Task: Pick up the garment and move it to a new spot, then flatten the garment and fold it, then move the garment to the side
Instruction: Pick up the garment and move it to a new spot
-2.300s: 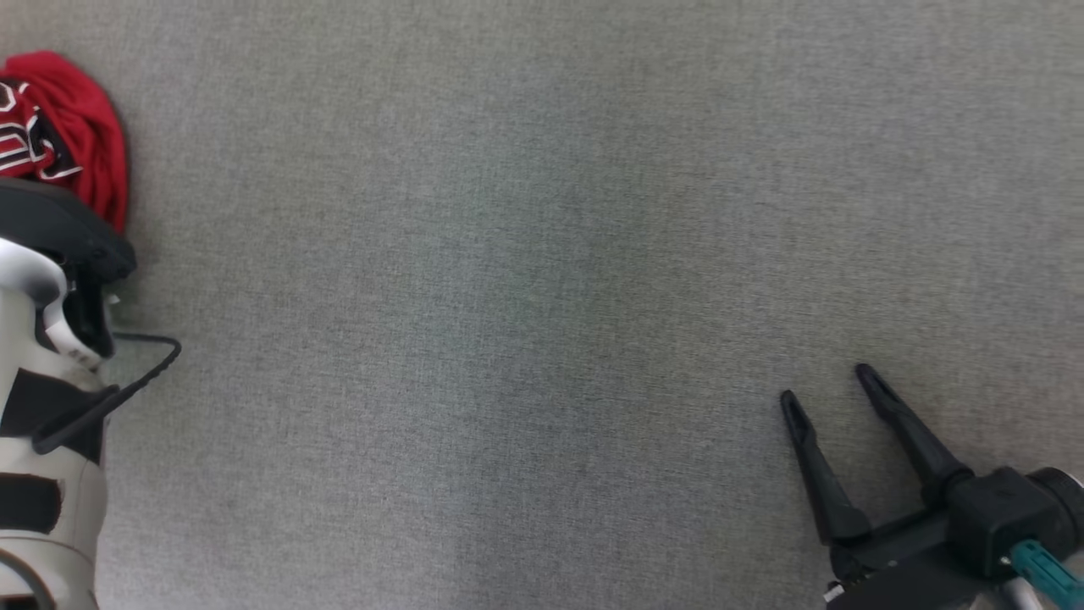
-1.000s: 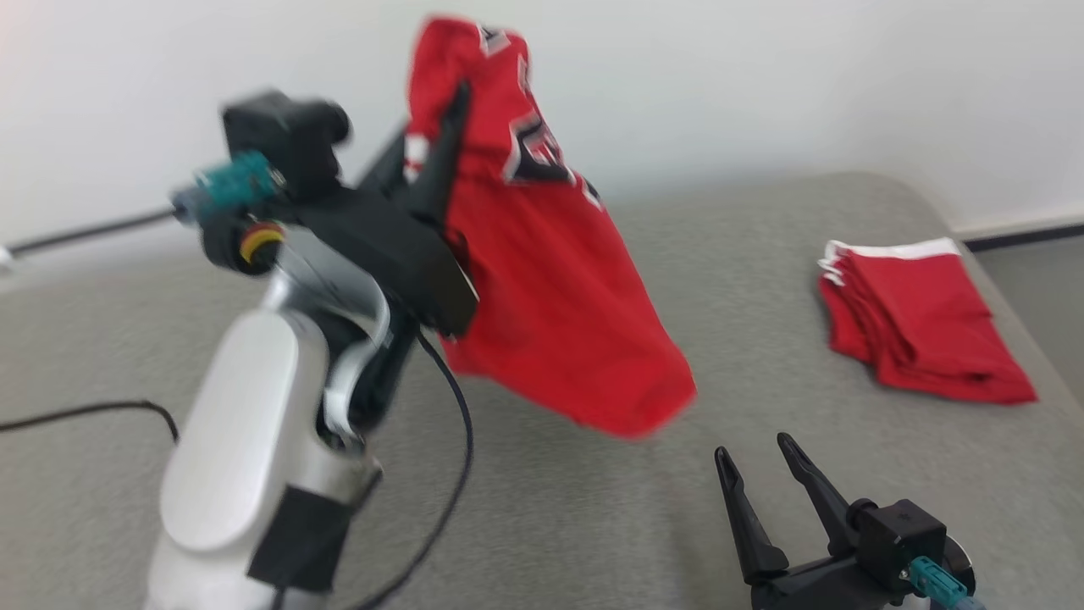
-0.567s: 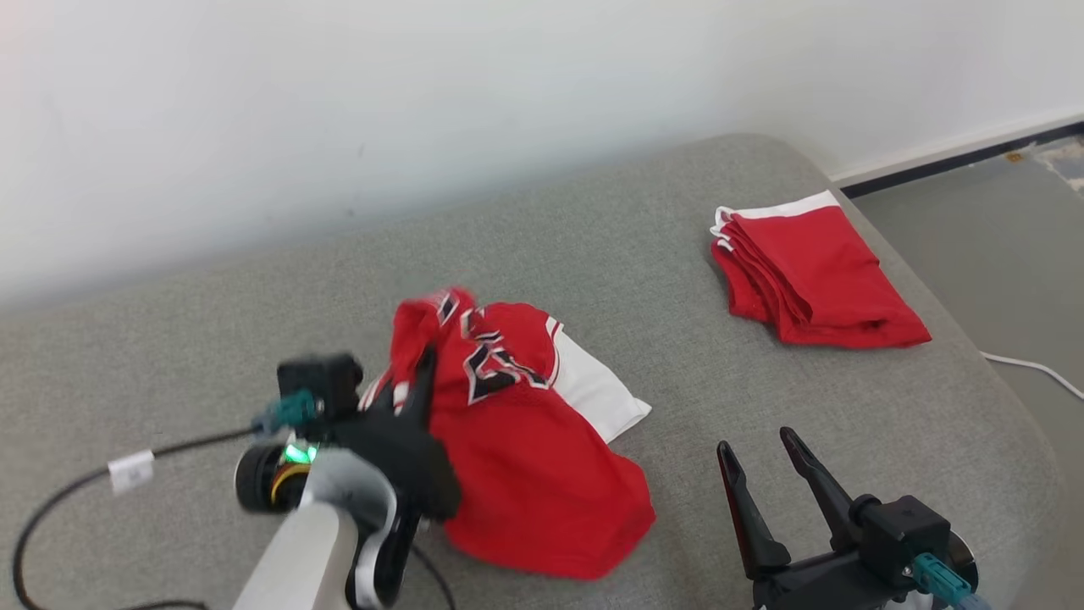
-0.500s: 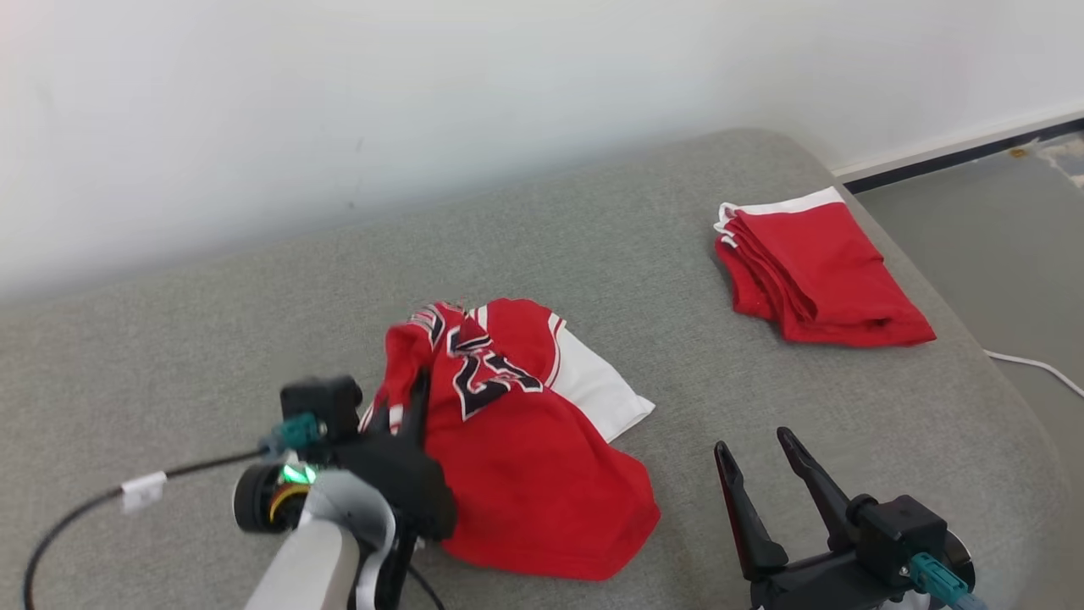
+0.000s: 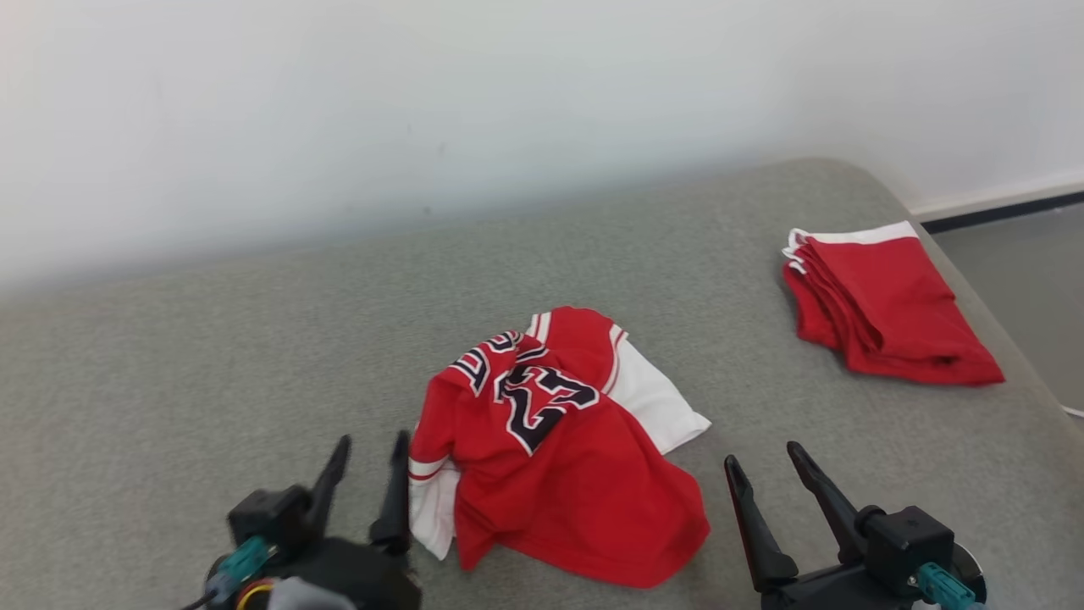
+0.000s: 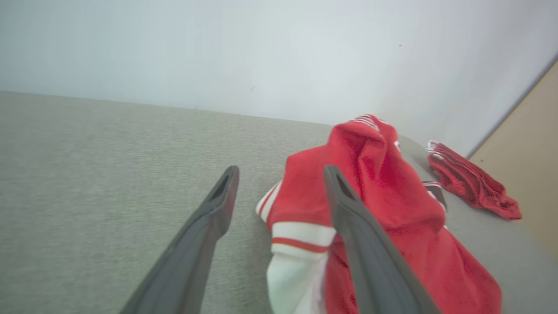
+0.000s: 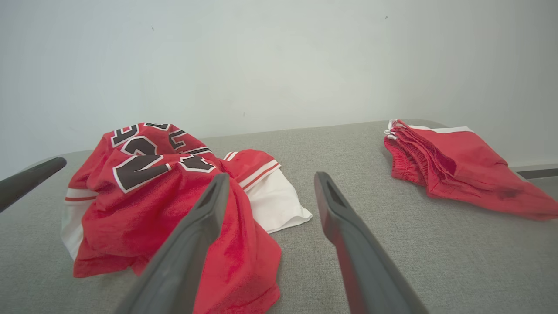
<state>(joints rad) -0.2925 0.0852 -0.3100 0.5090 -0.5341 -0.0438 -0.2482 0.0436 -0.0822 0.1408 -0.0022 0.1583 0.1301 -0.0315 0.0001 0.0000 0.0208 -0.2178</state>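
Observation:
A crumpled red garment [image 5: 559, 457] with white trim and black lettering lies in a heap in the middle of the grey padded surface [image 5: 212, 364]. My left gripper [image 5: 370, 443] stands open just left of the heap, its fingers clear of the cloth. The left wrist view shows the garment [image 6: 383, 205] behind the right finger, with its white-trimmed edge showing between the two fingers. My right gripper [image 5: 764, 460] is open and empty to the right of the heap. In the right wrist view the garment [image 7: 144, 192] lies ahead and to the left.
A folded stack of red clothes [image 5: 889, 305] sits at the far right of the surface, seen too as red clothes [image 7: 453, 165] from the right wrist. A pale wall [image 5: 423, 102] runs behind. The surface's rounded right edge drops to the floor [image 5: 1025, 271].
My left gripper carried the garment in, lowered it onto the surface, opened and drew back to the left. The head camera shifted. The right gripper stayed open and rose.

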